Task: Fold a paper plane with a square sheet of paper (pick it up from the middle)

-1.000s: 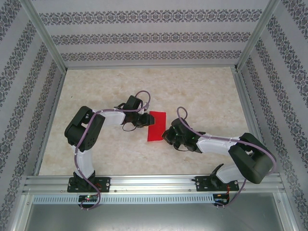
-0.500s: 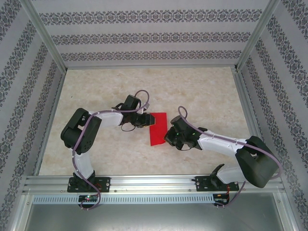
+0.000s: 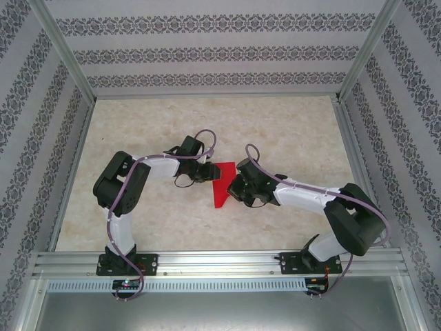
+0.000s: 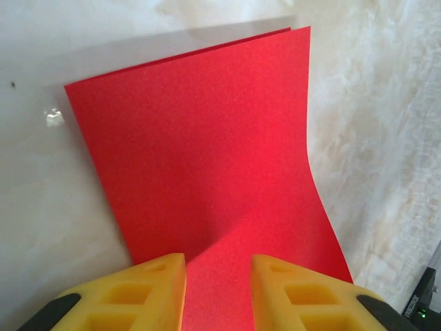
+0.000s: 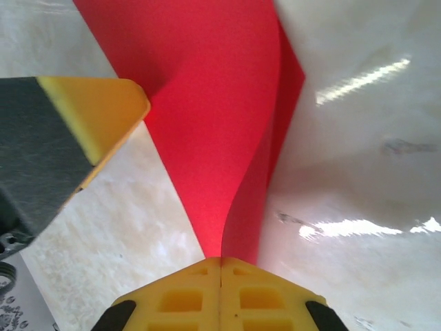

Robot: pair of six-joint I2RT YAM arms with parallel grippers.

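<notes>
Okay, the thin bright red paper sheet (image 3: 220, 186) is lying mid-table on the pale marbled tabletop (image 3: 289, 138), its long axis running away from the arm bases, and both tools are flanking it. On its right edge the right gripper (image 5: 220, 262) is pinching the paper with jaws fully closed, curling that side up. At the left edge the left gripper (image 4: 217, 265) is sitting with jaws partly apart, straddling the paper, seemingly gripping nothing. Versus a second ago, the flat rectangle is now reading as a wedge from above, with the right arm swung further in leftward.
</notes>
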